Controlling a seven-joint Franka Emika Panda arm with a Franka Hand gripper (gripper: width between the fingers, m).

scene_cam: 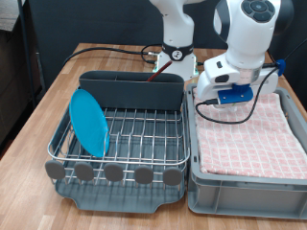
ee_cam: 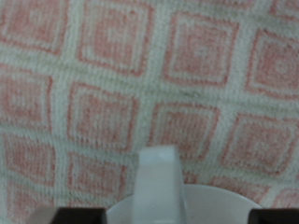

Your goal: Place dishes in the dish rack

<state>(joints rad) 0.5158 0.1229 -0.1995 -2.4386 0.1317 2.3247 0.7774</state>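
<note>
The dish rack (scene_cam: 125,144) stands at the exterior view's left, with the light-blue plate (scene_cam: 90,123) upright on edge in its left side. My gripper (scene_cam: 224,95) is low over the back of the cloth-lined bin. In the wrist view the handle of the white mug (ee_cam: 201,203) stands between my dark finger pads, just above the pink checked cloth (ee_cam: 140,84). The mug is hidden in the exterior view. The wooden spoon's handle sticks up out of the rack's back compartment.
The grey bin (scene_cam: 245,182) lined with pink checked cloth sits at the exterior view's right, touching the rack's side. Black cables (scene_cam: 115,48) run across the wooden table behind the rack. The rack's tall back compartment (scene_cam: 129,91) stands close beside the arm.
</note>
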